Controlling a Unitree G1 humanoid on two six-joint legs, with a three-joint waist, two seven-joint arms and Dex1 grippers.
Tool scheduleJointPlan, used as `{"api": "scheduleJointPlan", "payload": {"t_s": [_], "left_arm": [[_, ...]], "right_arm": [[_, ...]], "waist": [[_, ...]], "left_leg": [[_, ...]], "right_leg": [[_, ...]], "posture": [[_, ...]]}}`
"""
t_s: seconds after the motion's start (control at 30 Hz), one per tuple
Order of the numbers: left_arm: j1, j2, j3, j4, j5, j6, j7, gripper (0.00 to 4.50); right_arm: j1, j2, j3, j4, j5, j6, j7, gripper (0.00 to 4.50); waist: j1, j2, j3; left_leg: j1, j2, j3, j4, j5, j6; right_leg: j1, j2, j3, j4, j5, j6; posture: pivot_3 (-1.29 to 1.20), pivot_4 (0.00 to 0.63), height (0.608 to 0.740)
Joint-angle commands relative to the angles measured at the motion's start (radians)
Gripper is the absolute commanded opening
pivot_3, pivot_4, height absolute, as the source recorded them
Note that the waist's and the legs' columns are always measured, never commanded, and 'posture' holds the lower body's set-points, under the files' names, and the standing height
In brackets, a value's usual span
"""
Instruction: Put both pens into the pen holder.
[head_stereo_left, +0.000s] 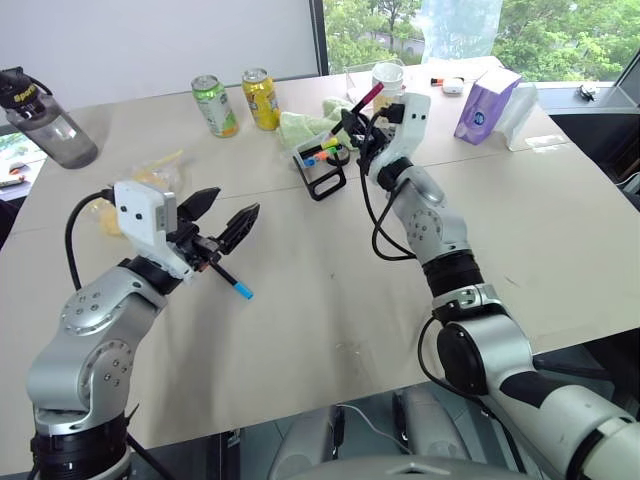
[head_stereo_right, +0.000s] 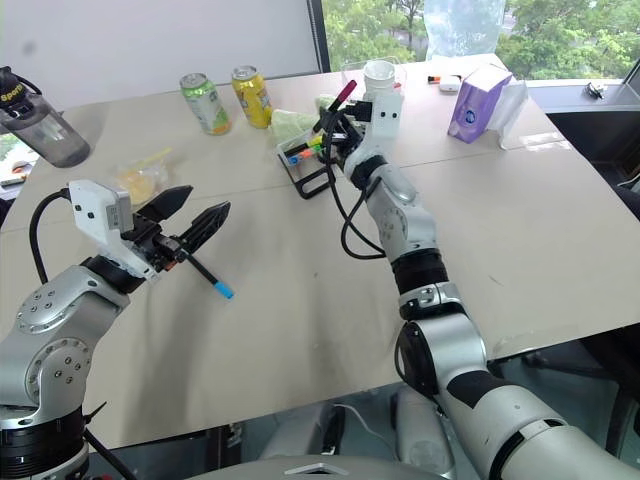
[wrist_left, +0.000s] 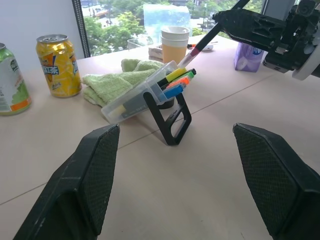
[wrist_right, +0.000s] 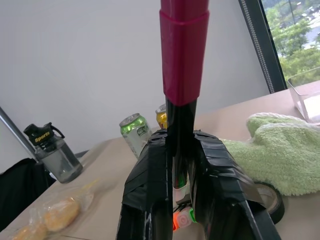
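Beige tabletop (head_stereo_left: 330, 300) by your window carries the small clear plastic pen holder (head_stereo_left: 322, 172) on a black frame stand with bright highlighters; just above it your right gripper (head_stereo_left: 352, 128) is clenched on the slim black marker pen with the magenta end (head_stereo_left: 366, 97). Well to the holder's left and nearer you, the black pen with light-blue ends (head_stereo_left: 232, 282) lies flat, your left gripper (head_stereo_left: 222, 218) hovering over it with fingers (wrist_left: 92, 175) spread and nothing between them.

"Sport" on the water bottle (wrist_right: 52, 150) lid

Head stereo pair looks forward-down over the worktop (head_stereo_left: 300, 300). Left wrist view faces the pen holder (wrist_left: 170, 117), near; right wrist view close along its claw (wrist_right: 182, 165).
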Motion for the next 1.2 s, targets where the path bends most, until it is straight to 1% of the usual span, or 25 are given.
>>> {"api": "scheduleJointPlan", "payload": {"t_s": [0.03, 0.2, 0.4, 0.47, 0.5, 0.57, 0.6, 0.63, 0.67, 0.7, 0.73, 1.03, 1.1, 1.17, 1.2], "left_arm": [[0.006, 0.001, 0.026, -0.025, -0.003, -0.009, 0.016, 3.73], [0.022, 0.008, 0.017, -0.037, -0.006, 0.006, 0.021, 3.73], [0.025, 0.011, 0.013, -0.033, 0.001, 0.006, 0.019, 3.73], [0.029, 0.009, 0.011, -0.037, 0.002, 0.006, 0.020, 3.79], [0.032, 0.007, 0.013, -0.038, 0.002, 0.005, 0.020, 3.79], [0.036, 0.006, 0.015, -0.040, 0.001, 0.002, 0.022, 3.79], [0.039, 0.005, 0.015, -0.041, 0.002, 0.001, 0.022, 3.79], [0.042, 0.004, 0.016, -0.041, 0.002, -0.001, 0.022, 3.79], [0.045, 0.004, 0.017, -0.042, 0.003, -0.002, 0.021, 3.79], [0.047, 0.003, 0.018, -0.042, 0.003, -0.004, 0.021, 3.79], [0.048, 0.003, 0.019, -0.042, 0.004, -0.005, 0.021, 3.79], [0.053, -0.002, 0.013, -0.031, 0.010, -0.023, 0.015, 3.79], [0.056, -0.004, 0.009, -0.031, 0.012, -0.028, 0.013, 3.79], [0.067, -0.008, 0.009, -0.034, 0.013, -0.032, 0.012, 3.79], [0.075, -0.011, 0.011, -0.037, 0.013, -0.032, 0.014, 3.79]], "right_arm": [[-0.048, 0.112, 0.017, 0.031, 0.004, -0.051, 0.014, 0.03], [-0.067, 0.121, 0.028, 0.118, -0.008, -0.109, 0.029, 0.03], [-0.111, 0.130, 0.038, 0.183, 0.003, -0.118, 0.088, 0.03], [-0.120, 0.136, 0.042, 0.192, 0.001, -0.116, 0.099, 1.05], [-0.123, 0.139, 0.043, 0.193, 0.003, -0.111, 0.105, 1.33], [-0.125, 0.142, 0.046, 0.194, 0.007, -0.109, 0.112, 2.29], [-0.125, 0.143, 0.048, 0.196, 0.007, -0.110, 0.113, 2.68], [-0.125, 0.144, 0.050, 0.200, 0.004, -0.116, 0.113, 3.23], [-0.126, 0.144, 0.051, 0.205, 0.001, -0.122, 0.111, 3.65], [-0.128, 0.145, 0.051, 0.211, -0.002, -0.131, 0.109, 4.17], [-0.130, 0.144, 0.052, 0.215, -0.004, -0.136, 0.109, 4.42], [-0.148, 0.116, 0.043, 0.229, -0.013, -0.182, 0.113, 4.42], [-0.124, 0.087, 0.059, 0.185, -0.023, -0.183, 0.142, 4.42], [-0.073, 0.047, 0.095, 0.091, -0.035, -0.164, 0.203, 4.42], [-0.032, 0.021, 0.123, 0.013, -0.029, -0.134, 0.256, 4.42]], "waist": [[0.000, 0.000, 0.000], [0.000, 0.000, 0.000], [-0.001, 0.000, 0.000], [-0.001, 0.000, 0.000], [-0.001, 0.000, 0.000], [0.000, 0.000, 0.000], [0.000, 0.000, 0.000], [0.000, 0.000, 0.000], [0.000, 0.000, 0.000], [0.000, 0.000, 0.000], [0.000, 0.000, 0.000], [0.000, 0.000, 0.000], [0.000, 0.000, 0.000], [-0.001, 0.001, 0.000], [-0.001, 0.001, 0.000]], "left_leg": [[0.000, 0.000, 0.000, 0.000, 0.000, 0.000], [0.000, 0.000, 0.000, 0.000, 0.000, 0.000], [0.000, 0.000, 0.000, 0.000, 0.000, 0.000], [0.000, 0.000, 0.000, 0.000, 0.000, 0.000], [0.000, 0.000, 0.000, 0.000, 0.000, 0.000], [0.000, 0.000, 0.000, 0.000, 0.000, 0.000], [0.000, 0.000, 0.000, 0.000, 0.000, 0.000], [0.000, 0.000, 0.000, 0.000, 0.000, 0.000], [0.000, 0.000, 0.000, 0.000, 0.000, 0.000], [0.000, 0.000, 0.000, 0.000, 0.000, 0.000], [0.000, 0.000, 0.000, 0.000, 0.000, 0.000], [0.000, 0.000, 0.000, 0.000, 0.000, 0.000], [0.000, 0.000, 0.000, 0.000, 0.000, 0.000], [0.000, 0.000, 0.000, 0.000, 0.000, 0.000], [0.000, 0.000, 0.000, 0.000, 0.000, 0.000]], "right_leg": [[0.000, 0.000, 0.000, 0.000, 0.000, 0.000], [0.000, 0.000, 0.000, 0.000, 0.000, 0.000], [0.000, 0.000, 0.000, 0.000, 0.000, 0.000], [0.000, 0.000, 0.000, 0.000, 0.000, 0.000], [0.000, 0.000, 0.000, 0.000, 0.000, 0.000], [0.000, 0.000, 0.000, 0.000, 0.000, 0.000], [0.000, 0.000, 0.000, 0.000, 0.000, 0.000], [0.000, 0.000, 0.000, 0.000, 0.000, 0.000], [0.000, 0.000, 0.000, 0.000, 0.000, 0.000], [0.000, 0.000, 0.000, 0.000, 0.000, 0.000], [0.000, 0.000, 0.000, 0.000, 0.000, 0.000], [0.000, 0.000, 0.000, 0.000, 0.000, 0.000], [0.000, 0.000, 0.000, 0.000, 0.000, 0.000], [0.000, 0.000, 0.000, 0.000, 0.000, 0.000], [0.000, 0.000, 0.000, 0.000, 0.000, 0.000]], "posture": [[0.00, 0.150, 0.740], [0.00, 0.150, 0.740], [0.00, 0.150, 0.740], [0.00, 0.150, 0.740], [0.00, 0.150, 0.740], [0.00, 0.150, 0.740], [0.00, 0.150, 0.740], [0.00, 0.150, 0.740], [0.00, 0.150, 0.740], [0.00, 0.150, 0.740], [0.00, 0.150, 0.740], [0.00, 0.150, 0.740], [0.00, 0.150, 0.740], [0.00, 0.150, 0.740], [0.00, 0.150, 0.740]]}}
